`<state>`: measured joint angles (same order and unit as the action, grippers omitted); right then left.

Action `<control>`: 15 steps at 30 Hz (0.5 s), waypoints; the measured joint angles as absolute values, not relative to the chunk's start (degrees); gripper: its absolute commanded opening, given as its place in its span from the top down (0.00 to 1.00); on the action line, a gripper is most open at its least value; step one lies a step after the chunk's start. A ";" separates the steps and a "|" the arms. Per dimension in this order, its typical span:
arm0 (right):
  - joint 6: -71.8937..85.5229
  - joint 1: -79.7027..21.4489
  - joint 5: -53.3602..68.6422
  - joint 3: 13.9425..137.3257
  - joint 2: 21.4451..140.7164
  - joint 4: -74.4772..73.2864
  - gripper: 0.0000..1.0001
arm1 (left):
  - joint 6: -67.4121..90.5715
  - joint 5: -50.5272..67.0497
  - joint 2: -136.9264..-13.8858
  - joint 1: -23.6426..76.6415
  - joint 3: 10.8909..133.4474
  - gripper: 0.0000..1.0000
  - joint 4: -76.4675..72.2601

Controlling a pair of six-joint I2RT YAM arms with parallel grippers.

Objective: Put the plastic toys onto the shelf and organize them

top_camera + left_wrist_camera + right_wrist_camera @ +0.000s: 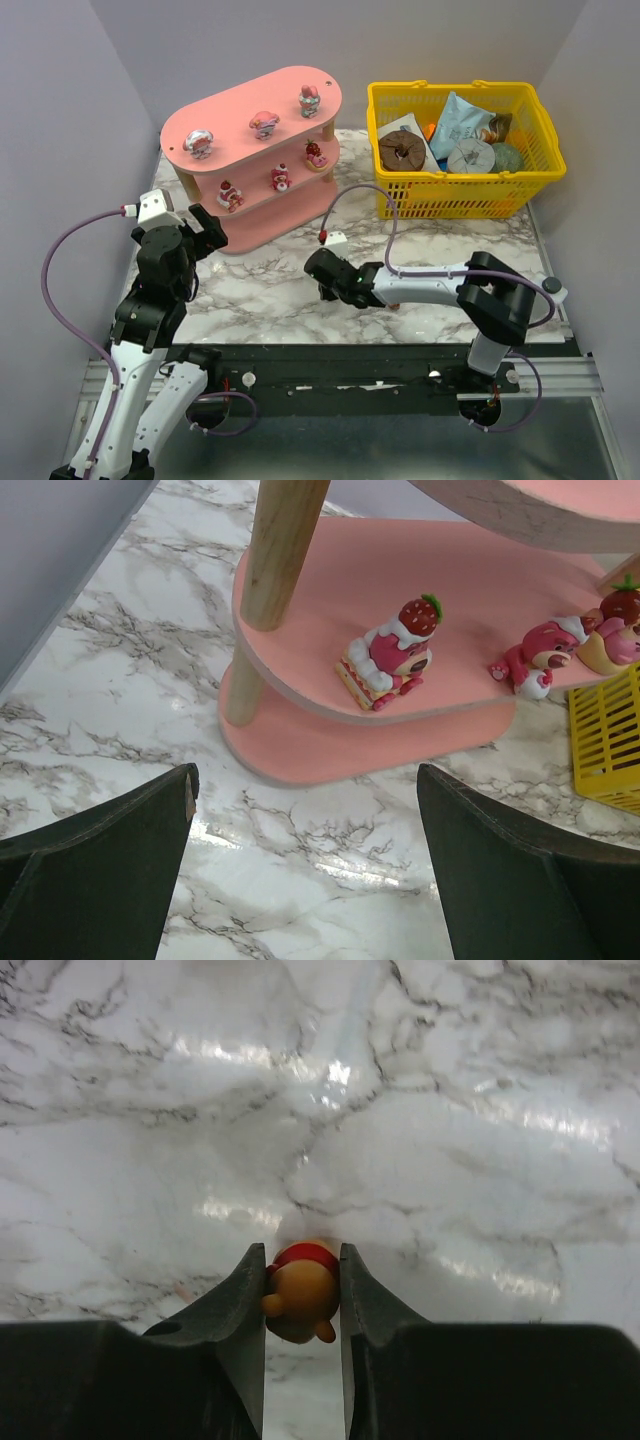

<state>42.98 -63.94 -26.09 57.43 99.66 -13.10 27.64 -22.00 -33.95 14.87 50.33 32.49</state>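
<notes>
Top external shows a basket (470,195) beside the shelf (235,140).

Six pink toys (265,124) stand on the shelf's (235,108) two upper boards; an orange-brown figurine (300,1300), perhaps a bear, sits pinched in the right gripper (301,1251)

no readable text, labels, numbers

Pink shelf (250,115), yellow basket (470,190), grey-veined white marble table (270,290)
</notes>
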 measured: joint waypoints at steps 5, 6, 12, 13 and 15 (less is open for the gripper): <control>29.47 -59.79 -19.64 62.11 104.07 -8.49 0.86 | 27.44 -22.04 -34.17 14.85 50.33 0.01 32.49; 27.24 -59.40 -18.39 62.92 104.84 -7.97 0.86 | 27.42 -22.06 -34.24 14.85 50.33 0.01 32.51; 17.39 -58.08 -11.20 64.71 107.55 -6.61 0.73 | 27.22 -22.46 -34.85 14.85 50.33 0.01 32.53; 16.25 -57.91 -10.24 64.88 107.61 -6.55 0.67 | 27.20 -22.48 -34.96 14.85 50.33 0.01 32.53; 14.46 -57.52 -8.54 65.32 107.96 -6.46 0.57 | 27.18 -22.48 -35.16 14.85 50.33 0.01 32.51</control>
